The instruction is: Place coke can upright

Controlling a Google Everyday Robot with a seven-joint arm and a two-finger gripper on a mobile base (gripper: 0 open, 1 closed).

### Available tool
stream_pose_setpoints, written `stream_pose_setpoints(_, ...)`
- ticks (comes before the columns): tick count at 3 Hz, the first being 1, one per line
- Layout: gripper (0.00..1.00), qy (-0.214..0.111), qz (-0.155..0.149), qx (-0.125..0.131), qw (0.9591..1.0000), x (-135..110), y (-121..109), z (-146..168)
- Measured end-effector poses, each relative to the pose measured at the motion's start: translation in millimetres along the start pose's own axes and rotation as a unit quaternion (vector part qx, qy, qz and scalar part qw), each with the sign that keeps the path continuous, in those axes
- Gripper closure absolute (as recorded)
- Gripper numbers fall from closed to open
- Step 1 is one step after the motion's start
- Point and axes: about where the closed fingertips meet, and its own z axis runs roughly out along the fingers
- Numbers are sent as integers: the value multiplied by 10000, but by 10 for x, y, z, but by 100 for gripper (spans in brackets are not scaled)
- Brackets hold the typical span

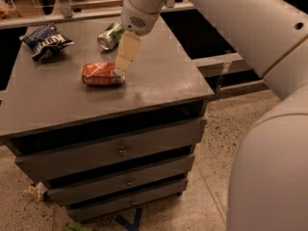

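Coke can (101, 74) lies on its side on the grey table (163, 81), roughly mid-table and a bit twd the left. Its long axis runs left-right, w/ the red-orange side facing up. It's not upright.

The hand (119, 70) slants down from the white arm (144, 4) above. It's cream-coloured and its tip sits right at the can's right end, at or just over the upper edge. Contact can't be confirmed from this angle. Whether the hand is spread or pressed together can't be told either (it reads as one pale slab from here).

Twd the back of the table, a green and silver can (110, 35) also lies on its side. It's apart from the coke can and just left of the arm's rounded wrist. At the back-left corner sits a crumpled blue snack bag (45, 41) w/ white lettering, well apart from both cans.

The table's front has three stacked drawers (120, 150), each w/ a small knob at centre. Below and to the right is a speckled floor (211, 143). A small yellowish scrap (36, 191) lies on it by the table's lower-left corner. A large white part of the robot body (269, 177) fills the right side of the view, close to the camera.
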Motion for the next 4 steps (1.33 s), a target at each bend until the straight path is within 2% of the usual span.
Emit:
stream_pose_setpoints(1, 0, 53, -101, -186, 9998, -231, 48, 277)
stream_pose_setpoints(3, 0, 385, -492, -422, 9972, -658, 250, 709)
stream_pose_setpoints(4, 0, 572, -615, -536, 9950, -751, 305, 938)
